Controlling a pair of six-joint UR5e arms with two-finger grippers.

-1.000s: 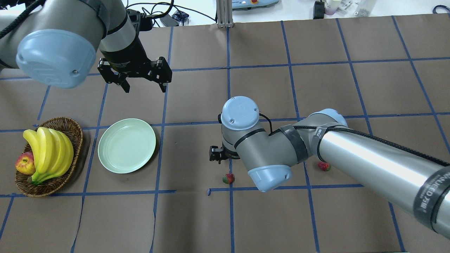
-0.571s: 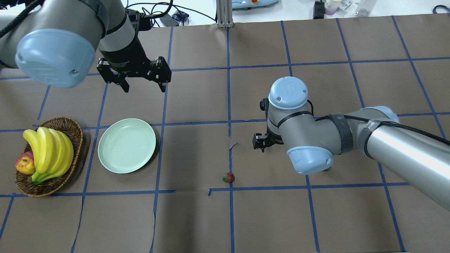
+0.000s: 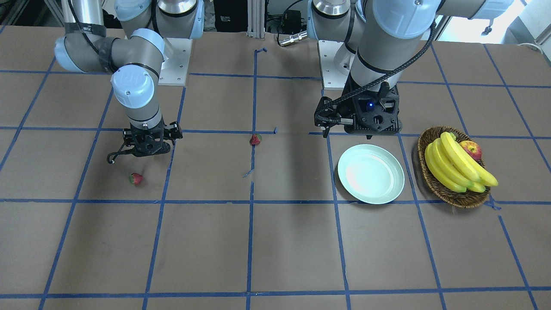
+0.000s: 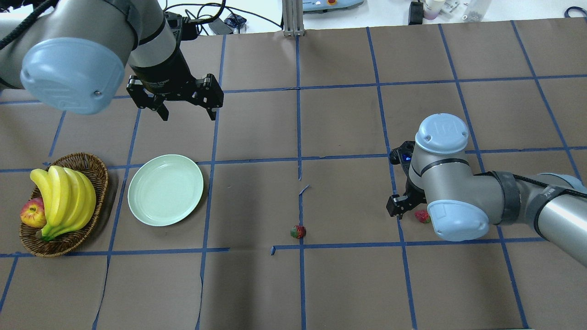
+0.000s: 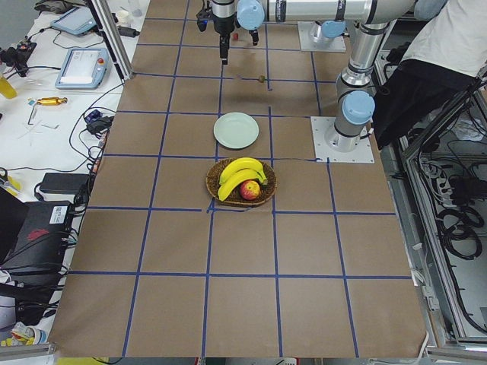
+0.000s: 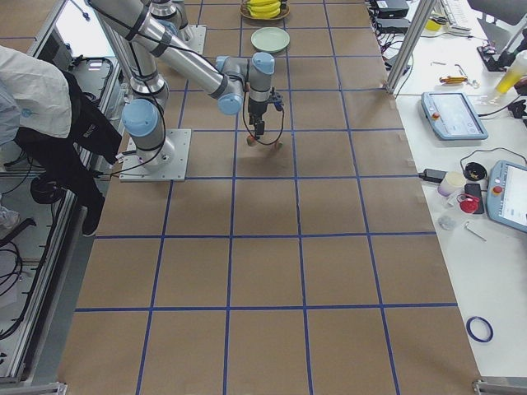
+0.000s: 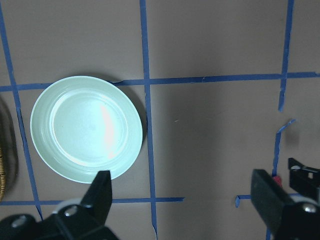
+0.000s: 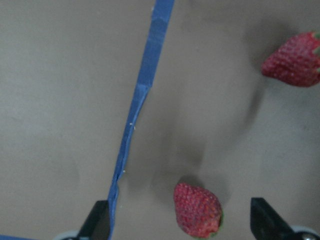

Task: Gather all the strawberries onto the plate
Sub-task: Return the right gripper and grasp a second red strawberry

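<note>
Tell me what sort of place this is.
Most likely a robotics lab workcell. The table is covered in brown paper gridded with blue tape, a robot arm is bolted down on a metal base plate, and teach pendants lie on the side bench.

A brown woven wicker basket sits near one end of the worktop, which is covered in brown paper and divided into squares by blue tape lines. The basket holds a bunch of yellow bananas with a red-yellow apple touching them on the side toward the worktop's end. A short loose strip of tape curls up near the middle. On the white surface alongside lie a teach pendant, cables and small tools, and a person in a white top stands by the arm bases.
</note>
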